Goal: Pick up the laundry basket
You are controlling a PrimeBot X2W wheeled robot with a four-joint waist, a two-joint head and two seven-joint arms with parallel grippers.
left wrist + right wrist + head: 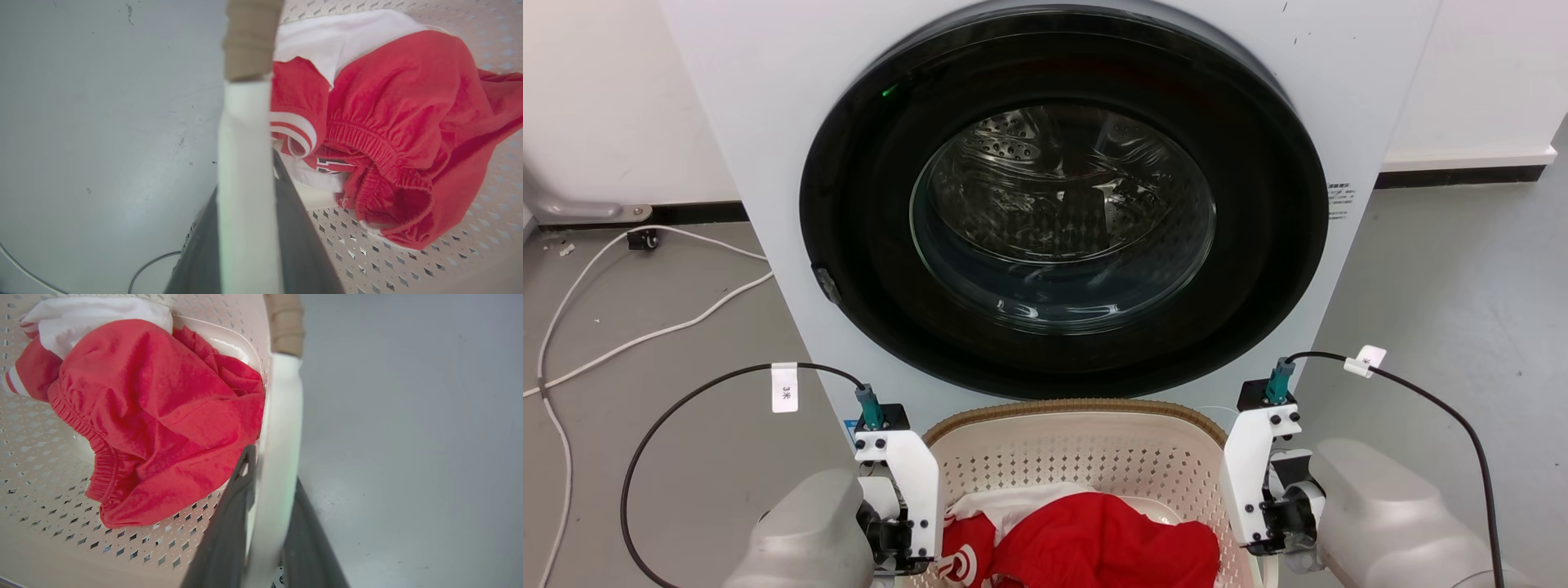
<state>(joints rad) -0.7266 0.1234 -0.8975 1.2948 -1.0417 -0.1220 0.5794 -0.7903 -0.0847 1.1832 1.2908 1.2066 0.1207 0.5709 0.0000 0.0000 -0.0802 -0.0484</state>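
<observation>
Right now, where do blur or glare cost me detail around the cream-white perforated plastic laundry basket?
Head view: sharp, though reflections streak the white washing machine's round glass door. Left wrist view: the cream-white perforated plastic laundry basket's white handle blurs near the lens. Right wrist view: same handle blur; red cloth crisp.

Head view above laundry basket, wrist views close, opposite sides, sharing red garment

Bright, even indoor light is coming from overhead; shadows are falling soft. Head view is reading sharp, door glass is throwing white glare streaks. Both wrist views are bowing at the edges; basket handle and left pincer fingers are smearing out of focus at bottom centre, floor is showing a pale sheen.
</observation>
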